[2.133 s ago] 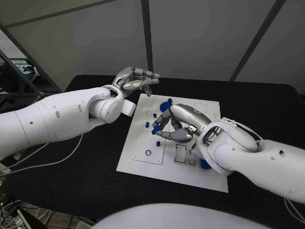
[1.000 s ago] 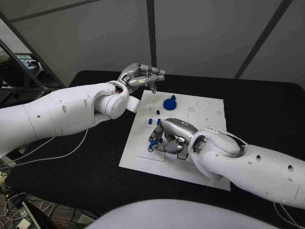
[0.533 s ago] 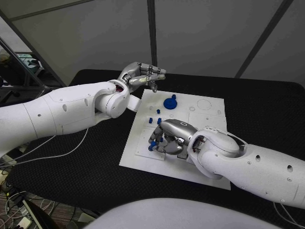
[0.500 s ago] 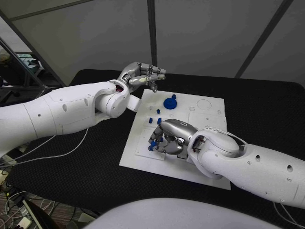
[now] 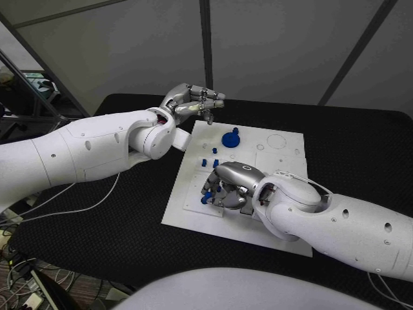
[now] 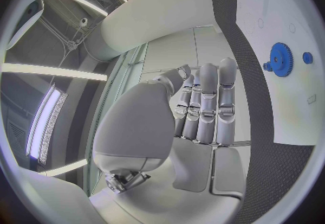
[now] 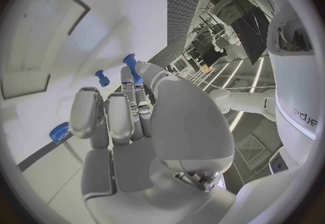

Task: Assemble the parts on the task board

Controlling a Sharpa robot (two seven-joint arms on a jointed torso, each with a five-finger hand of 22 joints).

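Grey panelled walls, ceiling strip lights

You have a white board on a black table, both arms white, both hands silver: left hand, right hand. The gear and small pegs are blue.

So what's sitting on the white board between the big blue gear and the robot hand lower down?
In the head view, a few small blue pegs stand on the task board between the blue gear and the right robot hand.
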